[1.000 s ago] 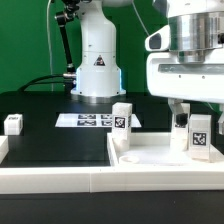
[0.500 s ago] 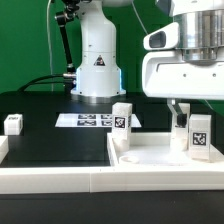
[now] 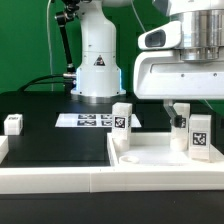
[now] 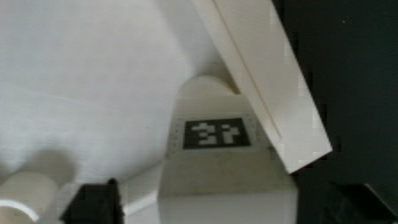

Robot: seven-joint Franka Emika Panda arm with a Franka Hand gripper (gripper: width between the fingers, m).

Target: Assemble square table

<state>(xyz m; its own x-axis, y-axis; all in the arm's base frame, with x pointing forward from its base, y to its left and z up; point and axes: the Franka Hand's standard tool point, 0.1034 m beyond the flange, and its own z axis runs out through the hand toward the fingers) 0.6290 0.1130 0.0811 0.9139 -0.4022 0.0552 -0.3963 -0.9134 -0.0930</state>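
Loosely, the pincer (image 4: 205,200) straddles a tagged leg (image 4: 217,160); its jaws stand parted, unclamped.

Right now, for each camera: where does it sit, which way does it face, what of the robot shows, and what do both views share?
Exterior view: off the arm, set low, facing the robot base across the table top; base and gripper show.
Wrist view: on the wrist, looking down between two dark fingers at a tagged leg on the table top.
Shared: the table top; likely that leg too, though which one is unclear.
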